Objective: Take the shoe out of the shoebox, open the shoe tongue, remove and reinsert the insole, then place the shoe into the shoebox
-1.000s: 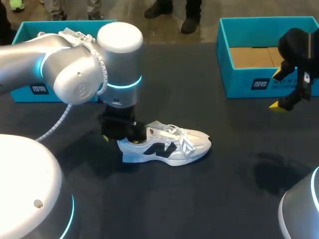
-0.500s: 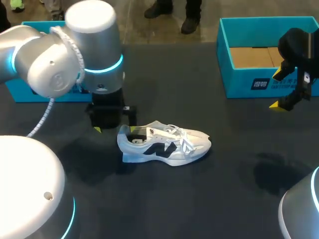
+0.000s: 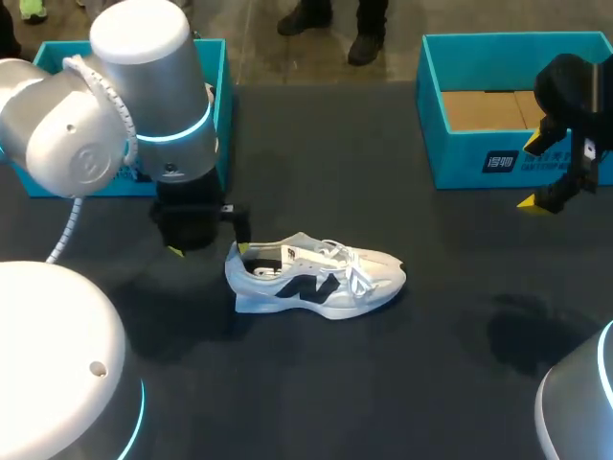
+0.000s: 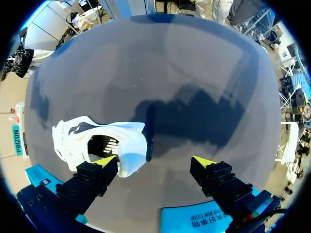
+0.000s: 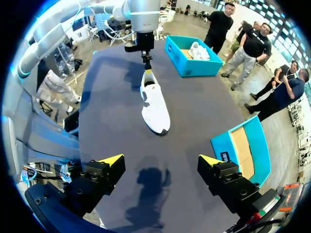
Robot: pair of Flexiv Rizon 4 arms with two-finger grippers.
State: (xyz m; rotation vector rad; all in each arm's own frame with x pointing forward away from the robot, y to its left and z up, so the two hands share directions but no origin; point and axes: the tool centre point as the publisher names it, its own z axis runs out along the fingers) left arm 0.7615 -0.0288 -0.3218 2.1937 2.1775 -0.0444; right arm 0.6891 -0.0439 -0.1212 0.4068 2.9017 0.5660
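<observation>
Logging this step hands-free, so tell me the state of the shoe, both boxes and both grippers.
White sneaker: out of the box, upright on the table.
Left shoebox: open, another white shoe inside.
Right shoebox: open, no shoe visible inside.
Left gripper: fingers open, beside the sneaker's heel.
Right gripper: fingers open, holding nothing.

The shoe looked like white woven cloth with smooth black patches; the desk under it was dark and matt. The shoebox was teal card, bare brown cardboard inside, and my left arm had a smooth, shiny shell.
</observation>
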